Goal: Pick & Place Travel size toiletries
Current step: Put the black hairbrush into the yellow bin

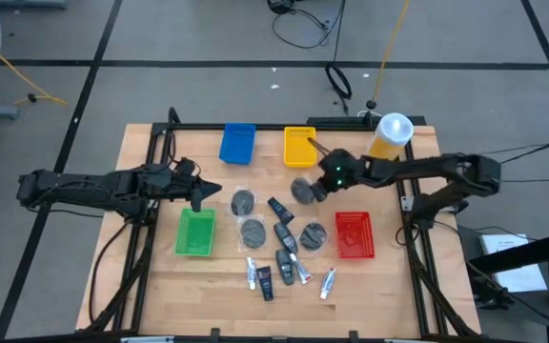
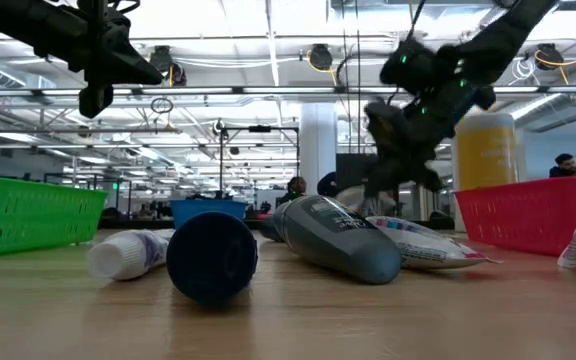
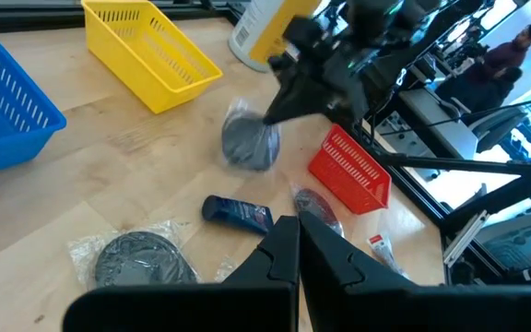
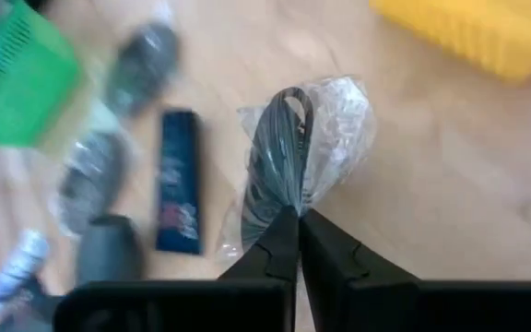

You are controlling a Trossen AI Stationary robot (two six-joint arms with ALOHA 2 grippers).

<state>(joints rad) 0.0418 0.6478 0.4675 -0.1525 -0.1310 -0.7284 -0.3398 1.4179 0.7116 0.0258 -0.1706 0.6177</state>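
Note:
My right gripper [image 1: 315,188] is shut on a round grey disc in a clear wrapper [image 1: 302,190], held above the table just near of the yellow tray [image 1: 299,146]; it also shows in the left wrist view [image 3: 250,143]. More grey discs [image 1: 244,201], dark mini bottles [image 1: 285,234] and white tubes [image 1: 253,273] lie flat on the table's middle. My left gripper [image 1: 198,202] is shut and empty, up above the green tray [image 1: 195,233]. My right gripper pinches the wrapped disc's edge [image 4: 282,205] between its two fingers. The disc stands on edge in the hold, seen edge-on beyond the fingertips, with its clear wrapper [image 4: 339,120] bunched around it. It is lifted clear of the table.
A blue tray [image 1: 237,143] stands at the back, a red tray [image 1: 355,234] at the right. A big yellow bottle with white cap [image 1: 390,135] stands at the back right corner. A person [image 3: 510,46] shows in the room beyond.

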